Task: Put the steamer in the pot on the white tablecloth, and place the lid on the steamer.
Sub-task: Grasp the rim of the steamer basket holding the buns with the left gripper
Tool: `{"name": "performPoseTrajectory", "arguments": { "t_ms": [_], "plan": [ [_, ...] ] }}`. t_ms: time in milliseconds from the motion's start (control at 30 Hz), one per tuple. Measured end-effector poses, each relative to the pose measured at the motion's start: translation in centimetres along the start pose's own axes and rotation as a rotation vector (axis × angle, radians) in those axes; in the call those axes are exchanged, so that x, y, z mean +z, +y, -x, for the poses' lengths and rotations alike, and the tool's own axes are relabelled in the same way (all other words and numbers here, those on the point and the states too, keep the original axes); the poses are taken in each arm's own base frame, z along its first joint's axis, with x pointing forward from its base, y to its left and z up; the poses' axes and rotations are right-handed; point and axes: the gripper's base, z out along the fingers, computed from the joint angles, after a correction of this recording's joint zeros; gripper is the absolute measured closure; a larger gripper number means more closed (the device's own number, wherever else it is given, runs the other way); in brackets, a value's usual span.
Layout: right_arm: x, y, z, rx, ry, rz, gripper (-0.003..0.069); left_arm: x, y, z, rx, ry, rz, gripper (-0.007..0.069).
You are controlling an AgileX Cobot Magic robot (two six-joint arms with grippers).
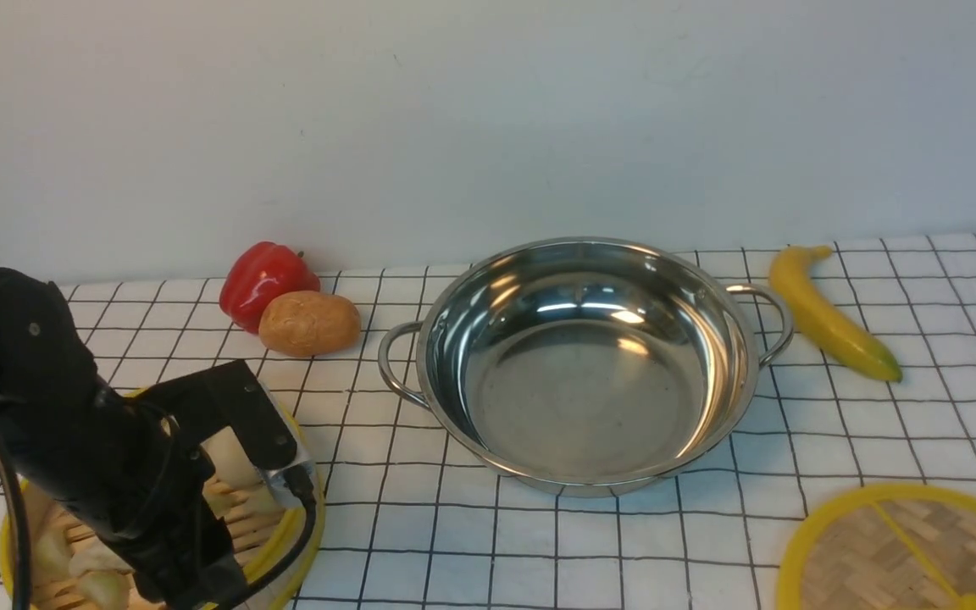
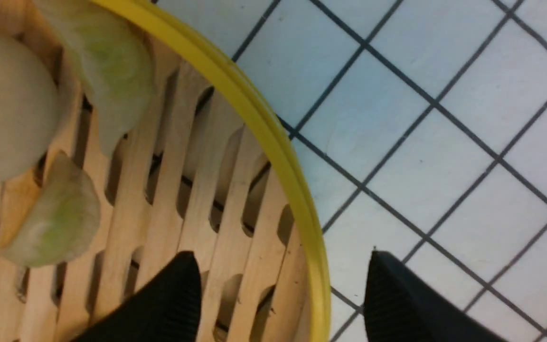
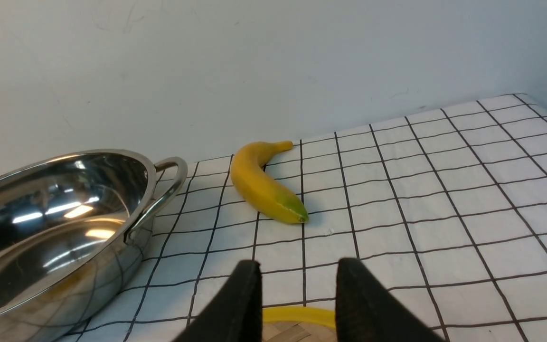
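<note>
Now the left pincer [image 2: 281,256] gapes, the steamer [image 2: 193,156] rim between its fingers [image 2: 169,304] — a shallow bite could slip, tipping dumplings [image 2: 55,218]

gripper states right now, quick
left gripper: open, fingers astride the yellow rim of the round bamboo steamer
right gripper: open, empty, by the flat woven-bamboo lid

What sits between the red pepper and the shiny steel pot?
In the front view, a brown potato, close against the red pepper; bare white gridded cloth separates it from the shiny steel pot.
</note>
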Motion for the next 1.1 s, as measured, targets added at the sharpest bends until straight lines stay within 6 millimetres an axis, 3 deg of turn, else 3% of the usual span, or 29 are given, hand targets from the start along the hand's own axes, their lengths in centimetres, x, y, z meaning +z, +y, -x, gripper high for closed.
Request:
{"name": "performPoseTrajectory", "arguments": {
  "t_ms": [533, 1100],
  "plan": [
    [0.0, 0.0, 0.0, 0.000, 0.000, 0.000, 0.0419, 3.6, 0.9, 0.1, -0.020, 0.071, -0.075, 0.0195],
    [0.0, 0.0, 0.0, 0.000, 0.000, 0.000, 0.0419, 3.8, 1.0, 0.1, -0.029, 0.076, -0.081, 0.0210]
  ]
}}
